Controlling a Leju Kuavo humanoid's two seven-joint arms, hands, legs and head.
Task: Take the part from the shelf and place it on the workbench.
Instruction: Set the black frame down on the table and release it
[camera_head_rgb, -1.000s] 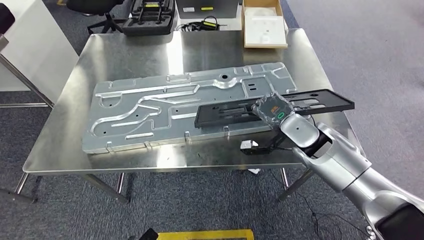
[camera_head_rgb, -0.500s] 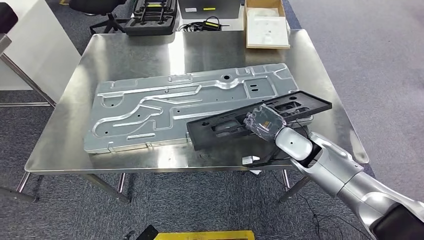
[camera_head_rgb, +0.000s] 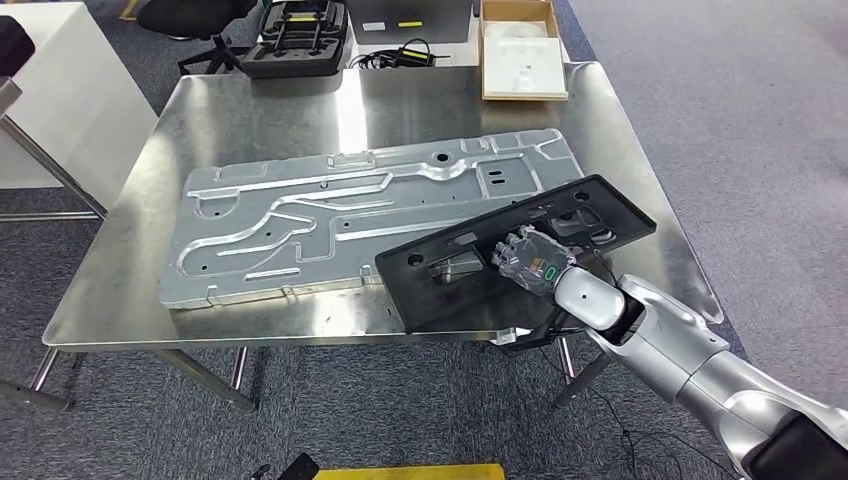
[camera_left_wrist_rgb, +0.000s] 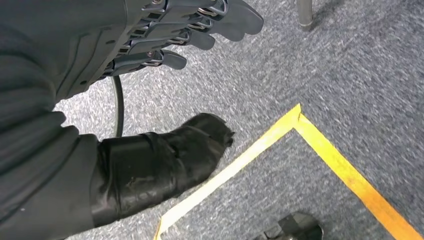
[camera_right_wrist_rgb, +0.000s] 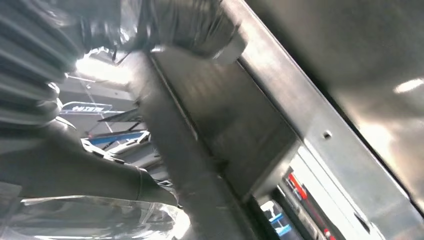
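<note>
The part is a long black plastic frame (camera_head_rgb: 450, 270) lying slanted across the near right of the steel workbench (camera_head_rgb: 250, 110), its far end over the big stamped metal panel (camera_head_rgb: 300, 215). My right hand (camera_head_rgb: 528, 261) lies open on the frame near its middle, fingers spread. In the right wrist view the frame's dark edge (camera_right_wrist_rgb: 200, 165) runs between thumb and fingers, close to the shiny bench. My left hand (camera_left_wrist_rgb: 165, 35) hangs beside my body over the carpet, fingers spread and holding nothing.
A cardboard box (camera_head_rgb: 522, 50) and a black tool case (camera_head_rgb: 295, 38) stand at the bench's far edge with cables between them. A white cabinet (camera_head_rgb: 60, 90) is at the left. Yellow floor tape (camera_left_wrist_rgb: 320, 150) marks the grey carpet.
My right hand has drawn the black frame nearer and down; its near end now lies toward the bench's front edge, and the frame has turned to a steeper slant.
</note>
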